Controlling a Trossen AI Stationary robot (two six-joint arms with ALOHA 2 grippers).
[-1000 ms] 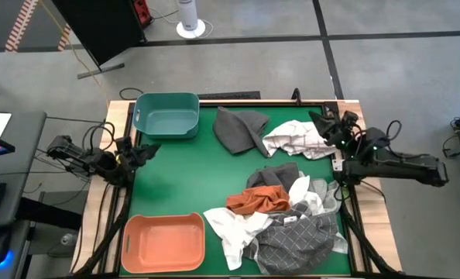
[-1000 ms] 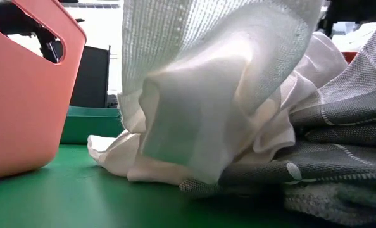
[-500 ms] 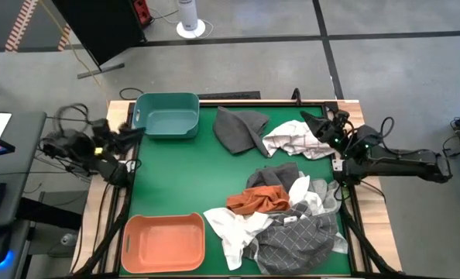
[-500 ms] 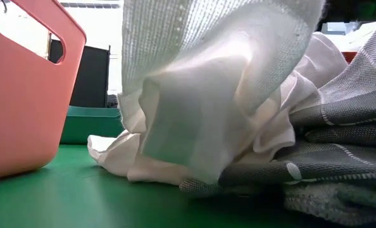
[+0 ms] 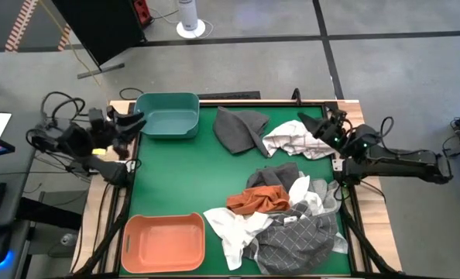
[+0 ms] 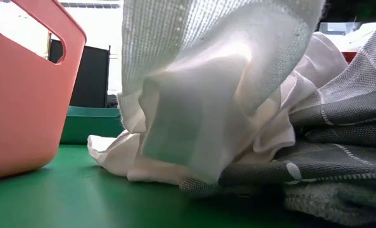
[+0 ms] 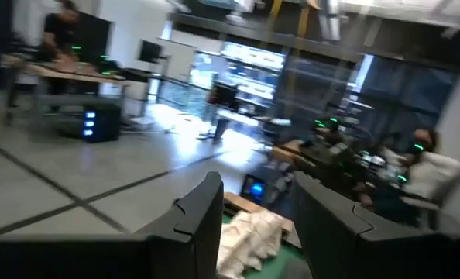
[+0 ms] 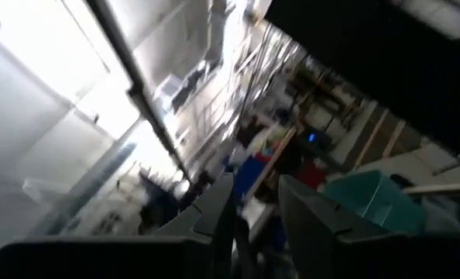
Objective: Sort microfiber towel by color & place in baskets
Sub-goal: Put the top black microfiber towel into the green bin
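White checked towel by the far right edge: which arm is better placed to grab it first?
Right. Its tool hangs open beside the white checked towel. The left tool sits across the table by the teal basket, also empty.

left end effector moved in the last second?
Yes. The left end effector has swung from the table's left edge toward the shallow teal plastic basket, now beside its left wall.

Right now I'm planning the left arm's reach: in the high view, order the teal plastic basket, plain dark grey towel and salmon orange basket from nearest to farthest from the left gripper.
From the left gripper:
1. Teal plastic basket, right beside it at the far-left corner.
2. Plain dark grey towel, mid-table along the far edge.
3. Salmon orange basket, near-left corner.
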